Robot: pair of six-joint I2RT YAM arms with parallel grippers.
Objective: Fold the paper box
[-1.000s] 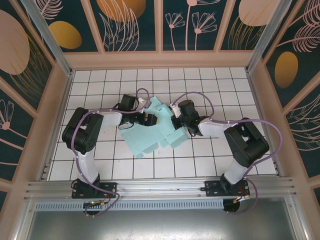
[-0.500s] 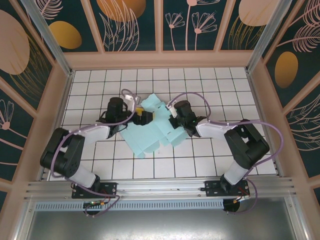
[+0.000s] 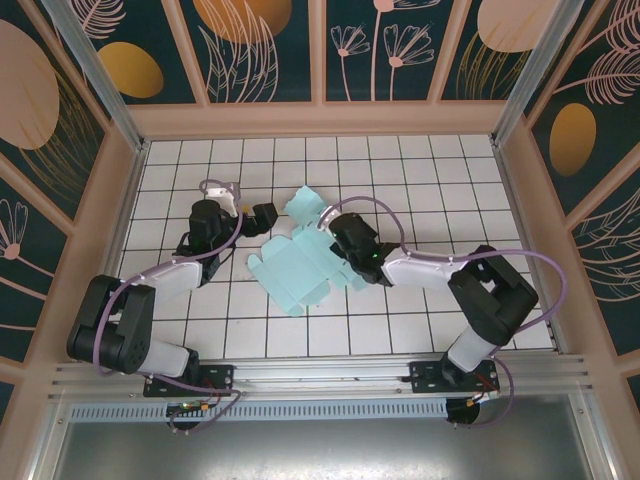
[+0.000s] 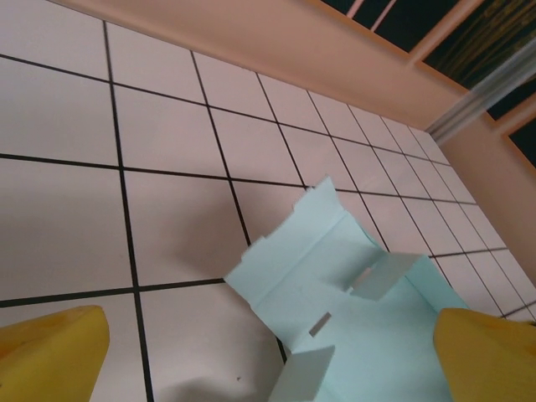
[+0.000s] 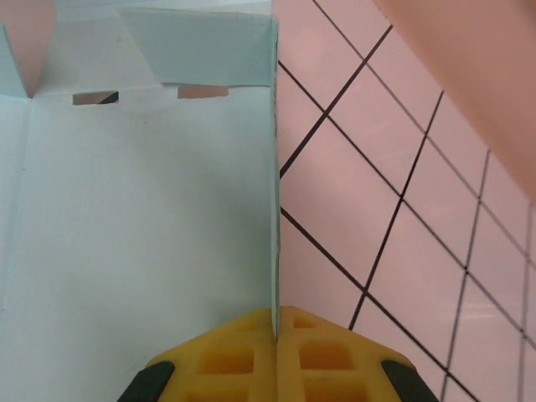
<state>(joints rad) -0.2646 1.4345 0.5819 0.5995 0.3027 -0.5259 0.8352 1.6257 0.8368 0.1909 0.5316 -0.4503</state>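
Top view: one paper box [image 3: 297, 268] of thin, pale mint-blue card was seen lying mostly flat and creased near the middle of the white tiled table [image 3: 400, 170], with a flap raised at its far end; it was flanked by two black arms; the left gripper [image 3: 266, 214] was held near the card's far-left edge, apart from it, jaws spread wide; the right gripper [image 3: 333, 232] was set on the sheet's right side; the table was enclosed by dark panels [image 3: 265, 50] painted with flowers.

Left wrist view: two smooth yellow finger pads [image 4: 50, 356] were framed at the bottom corners, well apart, with nothing gripped between them; the card's notched flaps and two small slots were shown over dark-grouted tiles.

Right wrist view: two yellow, waffle-textured pads [image 5: 226, 360] were pressed together on a thin edge of the card, seen edge-on; two narrow slots were counted near its far fold.
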